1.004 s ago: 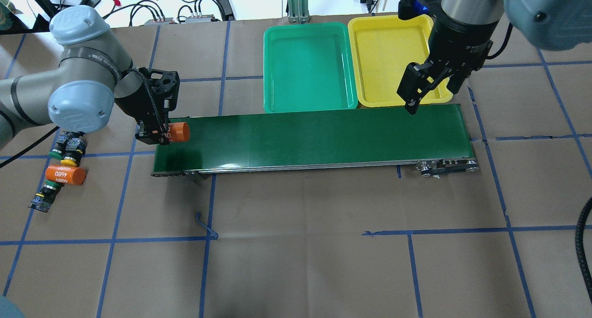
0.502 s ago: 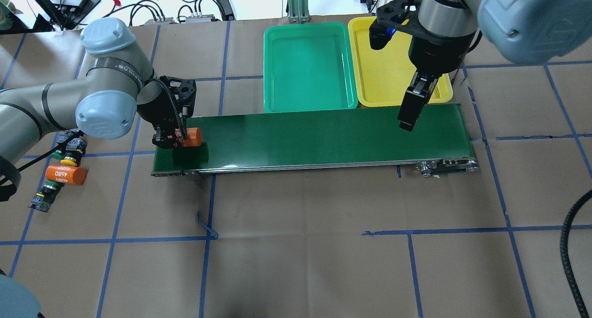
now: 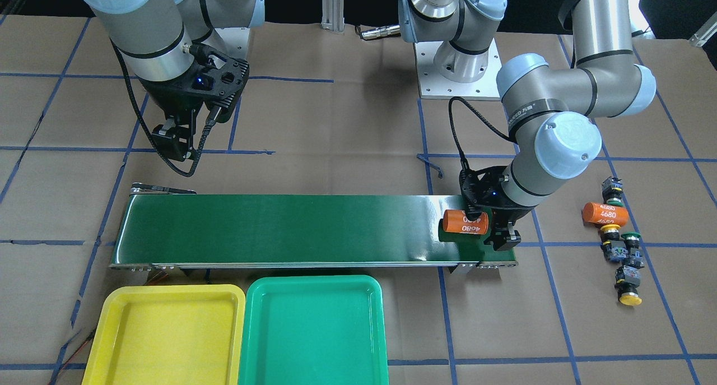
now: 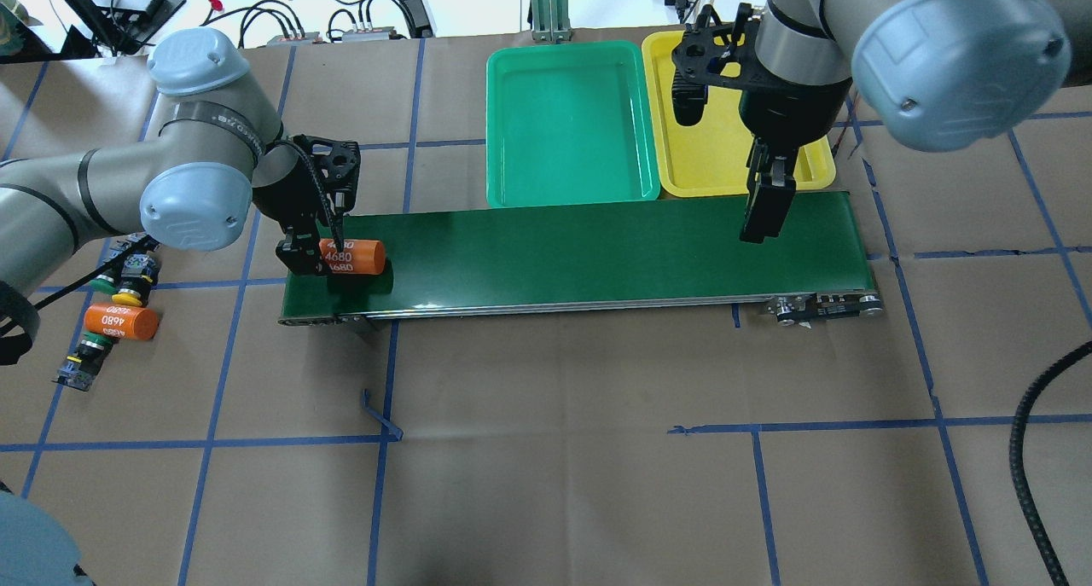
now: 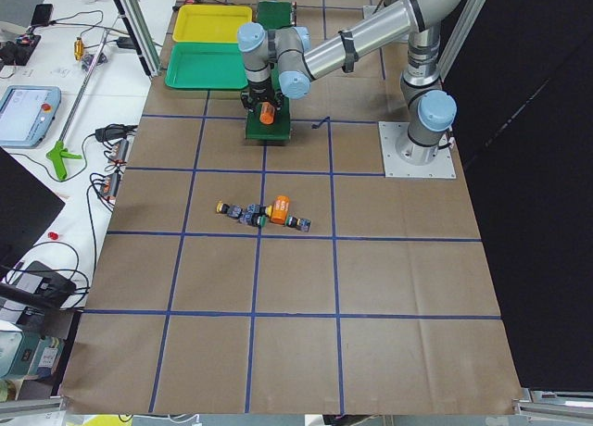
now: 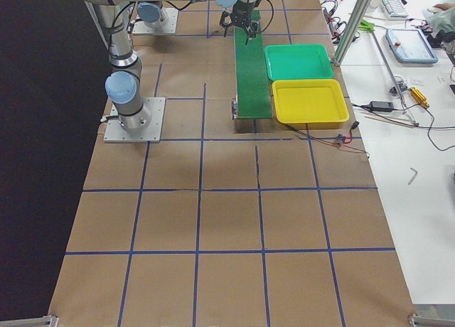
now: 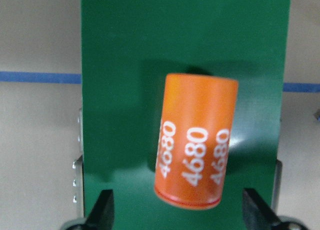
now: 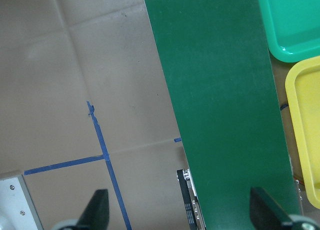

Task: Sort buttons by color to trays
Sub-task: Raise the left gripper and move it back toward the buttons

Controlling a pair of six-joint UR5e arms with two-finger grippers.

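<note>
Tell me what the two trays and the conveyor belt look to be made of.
Green tray and yellow tray: likely moulded plastic with a glossy finish, going by the uniform colour, rounded corners and soft light reflections. Conveyor belt: probably rubber or PVC, smooth with a slight sheen; glare streaks show near one end.

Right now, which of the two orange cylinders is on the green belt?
The cylinder between the left arm's open fingers, at the end of the belt; the other lies off it among the buttons.

Feeds look bright and evenly lit from above. I'm getting sheen on the conveyor belt (image 3: 291,228) and the green tray (image 4: 563,125), a soft shadow beside the orange cylinder (image 4: 351,256), and the left wrist view's slightly blurry.
</note>
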